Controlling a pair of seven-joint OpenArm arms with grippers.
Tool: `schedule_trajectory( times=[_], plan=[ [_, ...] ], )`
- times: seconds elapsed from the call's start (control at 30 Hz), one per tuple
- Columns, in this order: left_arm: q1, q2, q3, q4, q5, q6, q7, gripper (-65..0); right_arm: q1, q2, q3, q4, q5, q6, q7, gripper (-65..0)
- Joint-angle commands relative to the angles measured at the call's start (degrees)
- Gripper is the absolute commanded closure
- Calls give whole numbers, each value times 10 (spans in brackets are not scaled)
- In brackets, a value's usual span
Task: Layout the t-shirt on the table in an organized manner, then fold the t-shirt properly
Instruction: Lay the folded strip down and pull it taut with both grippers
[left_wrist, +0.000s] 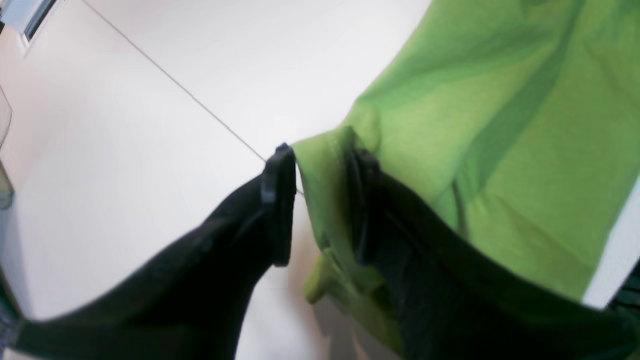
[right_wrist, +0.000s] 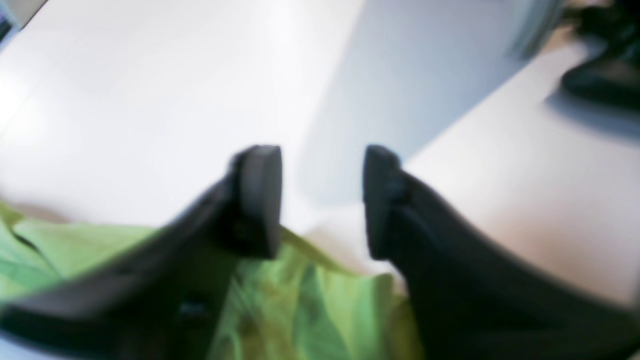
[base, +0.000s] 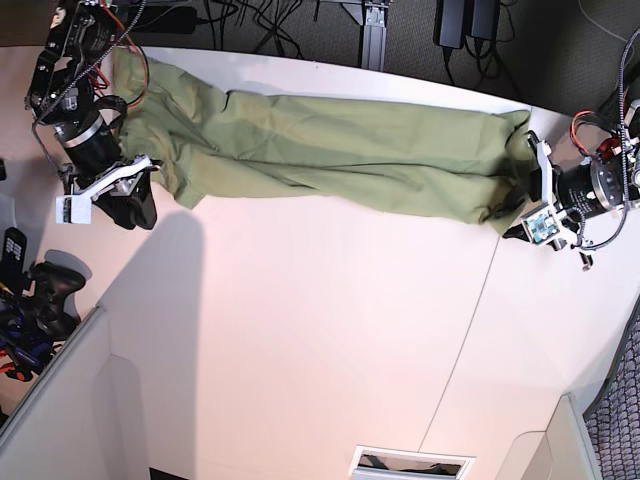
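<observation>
Bare table (base: 300, 350) fills the near side. T-shirt (base: 340, 145) lies stretched left to right along the far edge (wrinkled). Left gripper (left_wrist: 320, 200) straddles its hem with jaws parted; right gripper (right_wrist: 322, 200) is released, holding nothing.

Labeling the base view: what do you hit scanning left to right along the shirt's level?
Right arm's tool → t-shirt, stretched in a long band across the table → left arm's tool at the shirt's far end.
</observation>
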Motion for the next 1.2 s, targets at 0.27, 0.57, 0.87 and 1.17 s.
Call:
schedule_trajectory(
  times=[0.27,0.57,0.87,1.17],
  plan=[
    [-1,-7,-13,8,-78,45,55,-333,-64,-5,22,17,17,1,-32,0],
    [49,58,-137,8,-238,43,152,-333,-111,-5,24,17,28,1,-23,0],
    [136,155,-281,8,-302,41,164,-334,-111,-6,23,14,29,1,-14,0],
    [161,206,-364,8,-333,41,167,-334,-111,-6,23,13,29,1,-15,0]
  ],
)
